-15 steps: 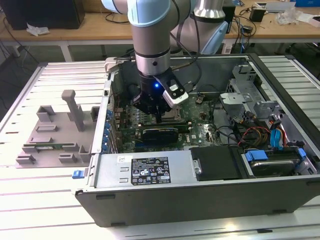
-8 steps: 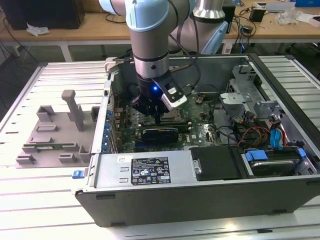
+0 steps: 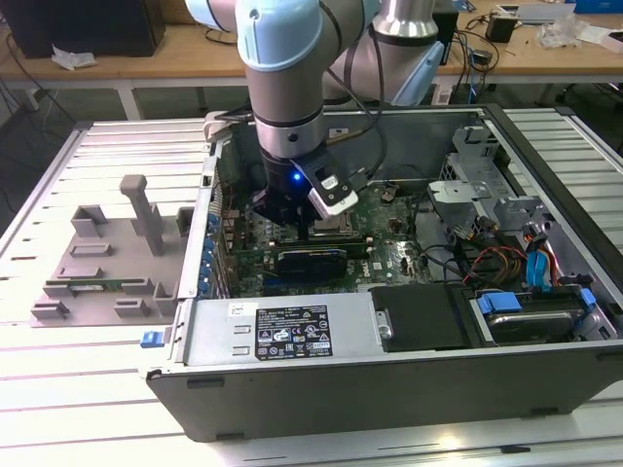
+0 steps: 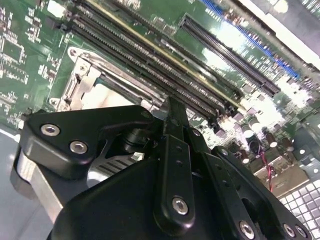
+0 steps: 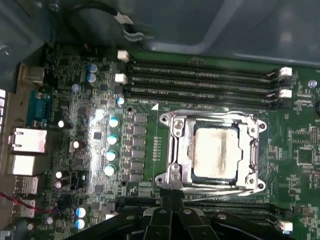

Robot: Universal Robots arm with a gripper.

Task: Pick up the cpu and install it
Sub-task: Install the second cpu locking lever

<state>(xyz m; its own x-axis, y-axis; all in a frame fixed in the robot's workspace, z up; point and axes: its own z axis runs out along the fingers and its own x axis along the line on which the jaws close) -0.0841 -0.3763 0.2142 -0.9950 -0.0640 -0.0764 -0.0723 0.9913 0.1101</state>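
Observation:
The cpu (image 5: 215, 152), a flat square chip with a whitish-smeared silvery top, lies in the motherboard socket inside its metal frame (image 5: 172, 145). In the second wrist view a pale corner of the cpu (image 4: 107, 97) shows past the gripper body. My gripper (image 5: 172, 199) hangs low over the board with its tips just off the frame's edge, beside the chip and not on it. Its fingers (image 4: 175, 112) are pressed together and hold nothing. In the exterior view the gripper (image 3: 290, 216) is down inside the open computer case (image 3: 389, 389), over the board's middle.
Black memory slots (image 5: 200, 75) run along two opposite sides of the socket, and capacitors (image 5: 112, 145) stand on another. A grey plastic tray (image 3: 107, 263) lies outside the case on the exterior view's left. The power supply (image 3: 282, 331), drive bay (image 3: 526, 311) and loose cables (image 3: 506, 258) crowd the case.

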